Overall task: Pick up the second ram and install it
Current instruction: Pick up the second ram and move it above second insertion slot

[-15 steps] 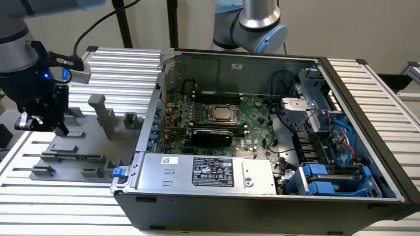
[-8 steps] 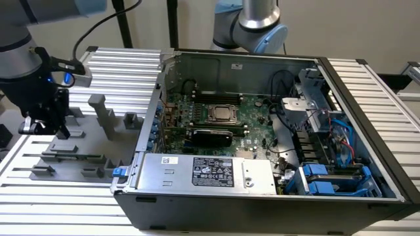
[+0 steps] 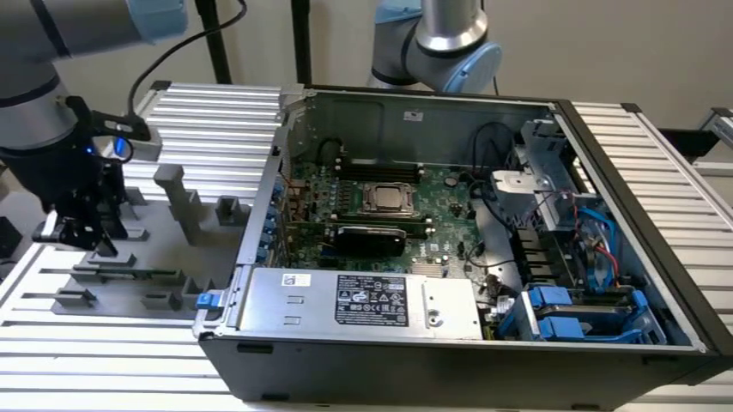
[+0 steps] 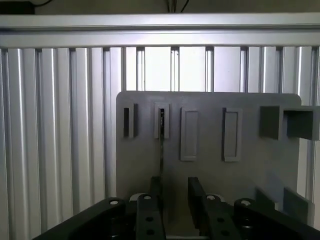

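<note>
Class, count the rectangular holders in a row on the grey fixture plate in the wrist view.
4 holders: one nearest the plate edge, the next holding the ram, two more towards the big block. None look hidden.

One gripper (image 4: 174, 181) was counted, its two fingers (image 4: 155, 192) standing apart. Just beyond the fingertips lay one grey fixture plate (image 4: 140, 165) carrying four slotted holders (image 4: 231, 134) in a row. One thin ram stick (image 4: 162, 125) sat edge-on in one of the two inner holders, and one larger block (image 4: 287, 124) stood past the row's end. Well away from the gripper sat one open computer case (image 3: 458, 369) holding one motherboard (image 3: 447, 184), one CPU socket (image 3: 387, 199), one power supply (image 3: 287, 300) and two blue drive caddies (image 3: 572, 326).
</note>
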Motion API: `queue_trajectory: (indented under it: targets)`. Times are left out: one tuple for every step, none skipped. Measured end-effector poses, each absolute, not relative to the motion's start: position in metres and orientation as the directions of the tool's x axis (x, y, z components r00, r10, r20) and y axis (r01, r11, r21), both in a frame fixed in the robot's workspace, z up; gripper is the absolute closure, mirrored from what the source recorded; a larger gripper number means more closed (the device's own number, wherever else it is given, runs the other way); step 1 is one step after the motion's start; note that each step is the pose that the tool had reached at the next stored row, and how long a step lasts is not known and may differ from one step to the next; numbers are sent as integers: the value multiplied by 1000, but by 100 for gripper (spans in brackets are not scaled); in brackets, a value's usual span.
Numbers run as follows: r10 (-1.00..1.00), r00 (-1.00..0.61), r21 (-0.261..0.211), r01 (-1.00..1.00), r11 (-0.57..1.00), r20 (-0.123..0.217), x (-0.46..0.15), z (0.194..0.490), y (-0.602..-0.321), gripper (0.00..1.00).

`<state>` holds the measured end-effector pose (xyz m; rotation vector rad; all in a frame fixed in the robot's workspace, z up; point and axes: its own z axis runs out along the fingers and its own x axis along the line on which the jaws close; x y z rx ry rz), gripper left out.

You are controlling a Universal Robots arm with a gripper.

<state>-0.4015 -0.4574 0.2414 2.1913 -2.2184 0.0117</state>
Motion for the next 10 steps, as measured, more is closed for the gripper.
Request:
queue_trajectory:
  targets:
    - [-1000,-12,11,-1000,12,22,-402,240,-458,0]
    - [-1000,-12,11,-1000,12,22,-402,238,-458,0]
    - [-1000,-12,11,-1000,12,22,-403,236,-458,0]
    - [-1000,-12,11,-1000,12,22,-403,234,-458,0]
    - [-1000,-12,11,-1000,12,22,-403,232,-459,0]
    - [-1000,-12,11,-1000,12,22,-403,230,-459,0]
    - [-1000,-12,11,-1000,12,22,-403,229,-459,0]
    - [-1000,-12,11,-1000,12,22,-403,227,-460,0]
    - [-1000,-12,11,-1000,12,22,-403,225,-460,0]
    - [-1000,-12,11,-1000,12,22,-403,223,-460,0]
